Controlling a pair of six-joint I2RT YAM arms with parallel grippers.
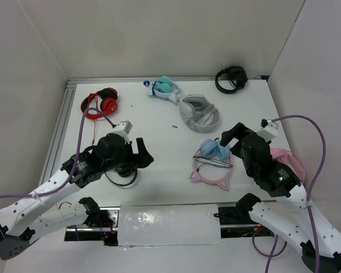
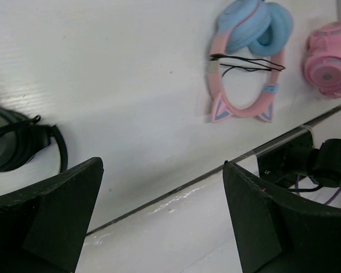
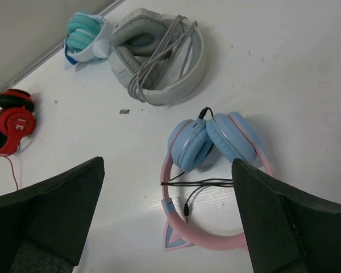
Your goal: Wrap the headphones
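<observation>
On table (image 1: 159, 136): headphones (image 1: 211, 161) flat, blue cups together, black cable across pink band.

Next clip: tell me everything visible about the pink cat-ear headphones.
The headphones lie flat on the white table, right of centre. The pink plastic-looking headband carries two cat ears, pointing toward the table's near edge. The two round light blue cups are folded inward, side by side and touching. A thin black cable runs across the band's opening, one end loose. Only the table touches them.
</observation>
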